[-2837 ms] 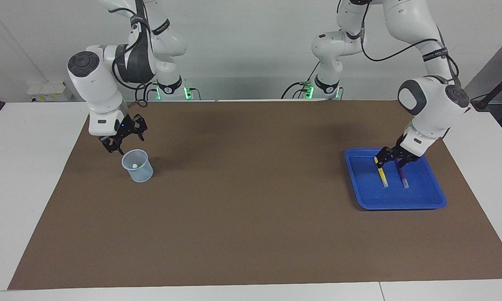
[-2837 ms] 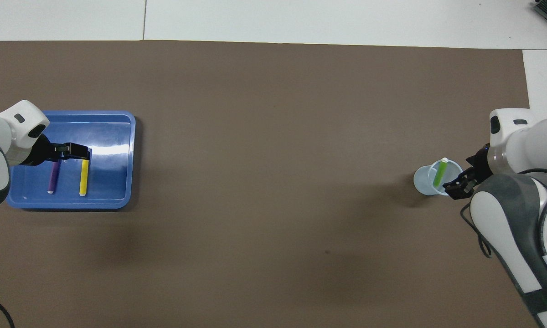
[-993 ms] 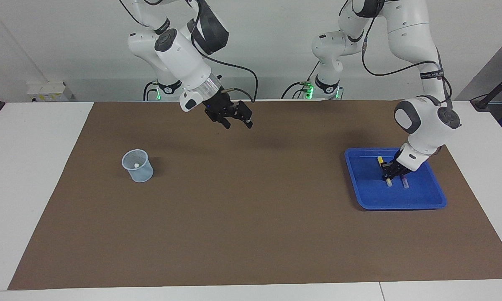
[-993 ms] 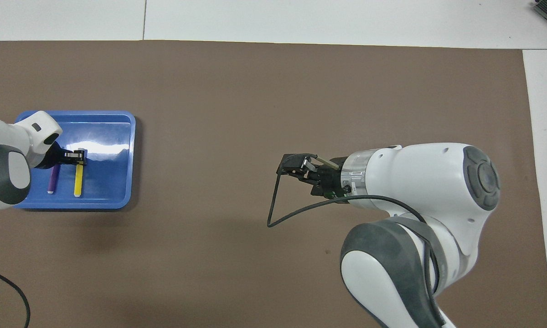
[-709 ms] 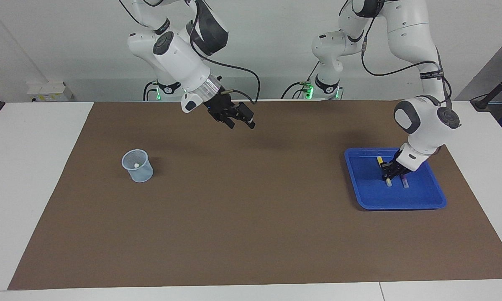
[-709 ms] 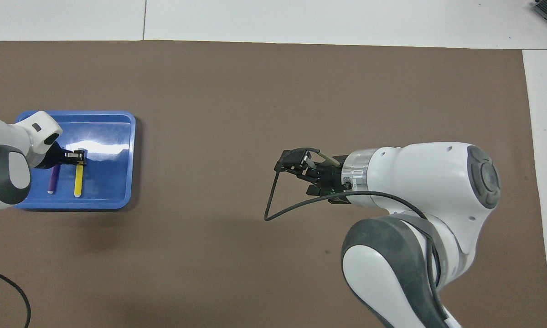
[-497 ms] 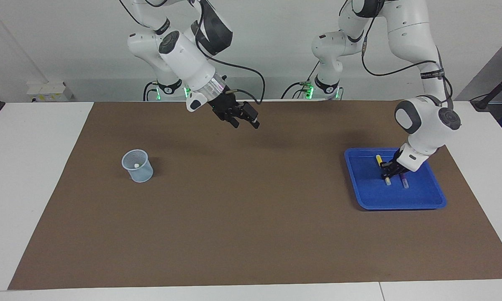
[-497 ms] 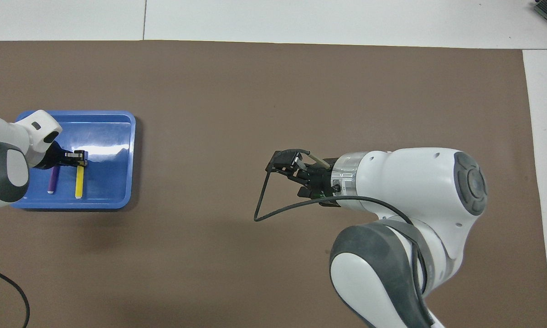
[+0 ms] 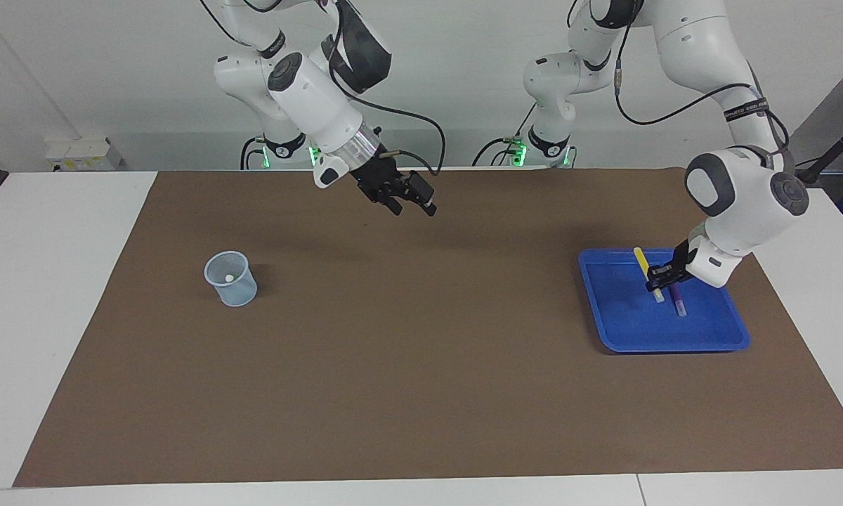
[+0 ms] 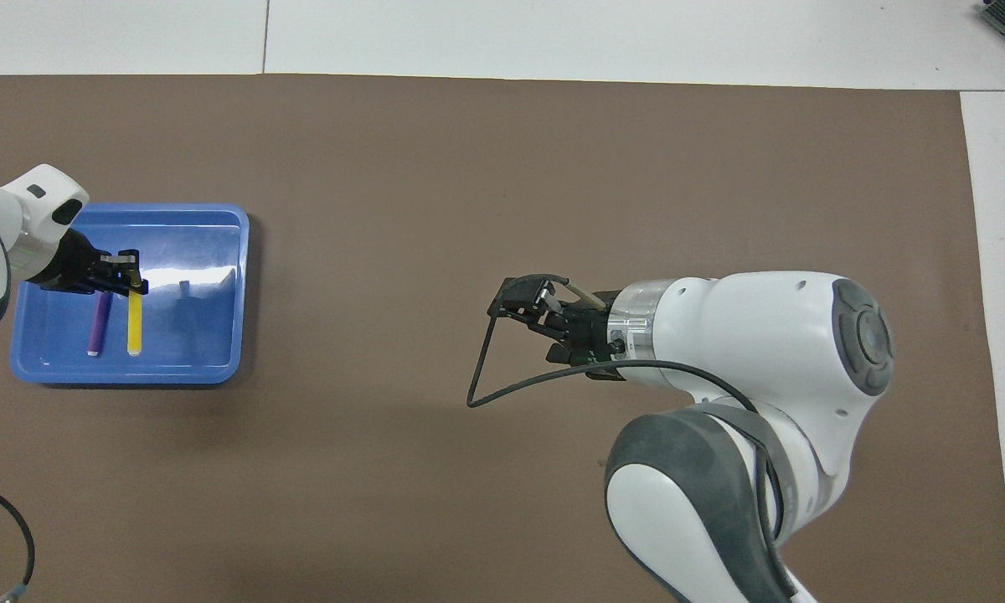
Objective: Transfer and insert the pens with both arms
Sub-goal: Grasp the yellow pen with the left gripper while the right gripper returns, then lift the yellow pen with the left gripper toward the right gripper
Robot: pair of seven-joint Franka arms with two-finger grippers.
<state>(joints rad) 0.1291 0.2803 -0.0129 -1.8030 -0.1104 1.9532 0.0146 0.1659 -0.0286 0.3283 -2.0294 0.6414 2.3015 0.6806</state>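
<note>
From across the table: a full look at the clear cup (image 9: 230,279), down on the brown mat (image 9: 421,393) toward the right arm's end, with one pale cap end showing inside. Barrel colour there too small to call. From overhead: no sight of that cup at all, buried under the bulk of the right arm. In return, a clean top-down look into the blue tray (image 10: 218,375) at the left arm's end of the mat, with a dark shadow on its floor beside the pens.

Over to the left gripper (image 9: 659,279), down over the tray, fingers pressed together on the yellow pen (image 9: 643,266). Gripped along the lower part of the barrel in the facing view. Pen tilted, coloured end up and leaning toward the robots, pale cap end pointing down at the tray floor. Touching that floor or just clear of it? Cannot tell. From overhead, the same left gripper (image 10: 126,280) pinching the yellow pen (image 10: 135,322) at the end that shows highest in that view, so which end is clamped agrees between the two looks.

Just beside it, the purple pen (image 9: 676,301), flat on the tray floor, apart from the fingers and roughly parallel to the yellow one; same story overhead for the purple pen (image 10: 98,322).

Now the right gripper (image 9: 413,205): up over bare mat around the middle of the table, spread wide, nothing between the fingers. Overhead, right gripper (image 10: 523,303) pointing toward the tray end, well apart from both tray and cup.
</note>
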